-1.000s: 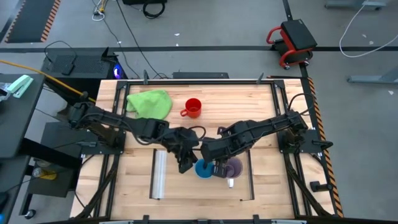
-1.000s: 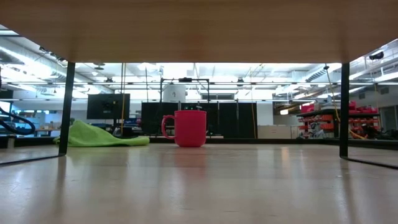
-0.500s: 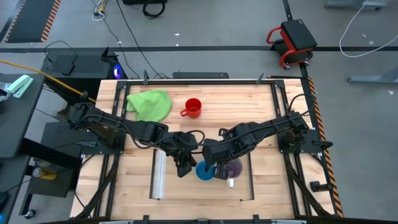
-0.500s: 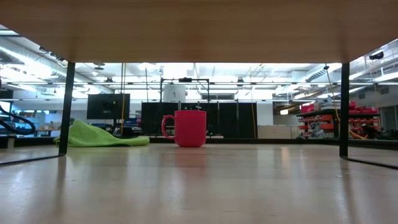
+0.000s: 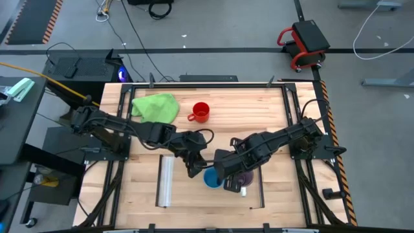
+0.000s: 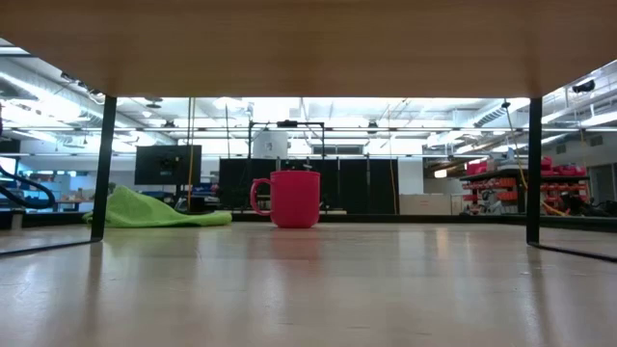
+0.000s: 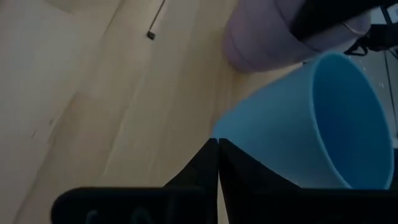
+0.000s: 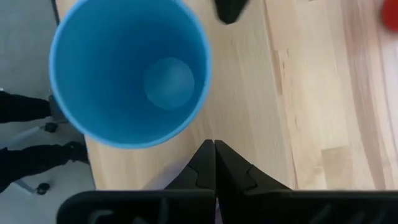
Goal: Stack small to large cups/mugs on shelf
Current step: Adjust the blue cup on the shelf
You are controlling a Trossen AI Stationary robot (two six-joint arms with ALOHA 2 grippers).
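A light-blue cup (image 5: 211,178) stands upright on the wooden shelf (image 5: 187,194). Beside it is the purple mug (image 5: 247,175), partly under my right arm. The red mug (image 5: 200,112) stands on its base on the tabletop at the far side. My left gripper (image 5: 192,171) is shut, and its tips sit right at the blue cup's outer wall (image 7: 261,143). My right gripper (image 5: 228,183) is shut and points down between the blue cup (image 8: 130,68) and the purple mug. In the low view the shelf (image 6: 308,48) shows only from below. My left gripper's shut fingertips (image 7: 211,155) come slanting down from the table's left side, next to the low part of the blue cup's outer wall. I cannot tell whether they touch it. For my right gripper, I cannot tell whether it touches the purple mug; the arm hides that spot.
A green cloth (image 5: 155,107) lies at the table's far left, near the red mug (image 6: 296,198). The shelf has a clear strip (image 5: 167,181) on its left edge and a dark bar (image 5: 262,184) on its right edge. Bare shelf surface lies between the strip and the cups.
My right gripper has drifted a little toward the table's near edge and now covers more of the purple mug. The blue cup and the red mug stand where they were.
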